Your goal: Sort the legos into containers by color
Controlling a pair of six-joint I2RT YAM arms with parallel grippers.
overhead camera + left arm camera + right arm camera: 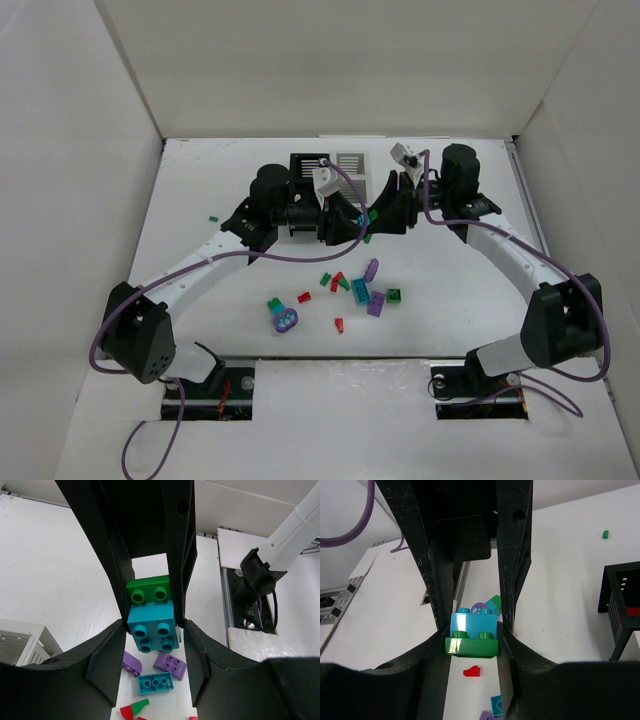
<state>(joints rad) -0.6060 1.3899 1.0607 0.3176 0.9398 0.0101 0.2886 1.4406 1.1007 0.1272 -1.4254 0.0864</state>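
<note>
Both grippers meet in mid-air in front of the bins and hold one joined piece between them. My left gripper (pixel 352 226) (pixel 154 625) is shut on its teal brick (pixel 152 627). My right gripper (pixel 385 215) (pixel 471 641) is shut on its green brick (pixel 471 646) (pixel 148 590). The piece shows as a green speck in the top view (pixel 372 214). The black bin (pixel 307 165) (pixel 622 607) and the white bin (pixel 350 163) (pixel 22 640) stand side by side at the back. Loose legos (pixel 360 290) lie on the table below the grippers.
Loose pieces include a teal-and-purple cluster (pixel 284 315), small red bricks (pixel 304 297) (pixel 339 324), purple bricks (pixel 170 665), a flat teal brick (pixel 155 682) and a lone green brick (pixel 212 217) at the left. White walls enclose the table on three sides.
</note>
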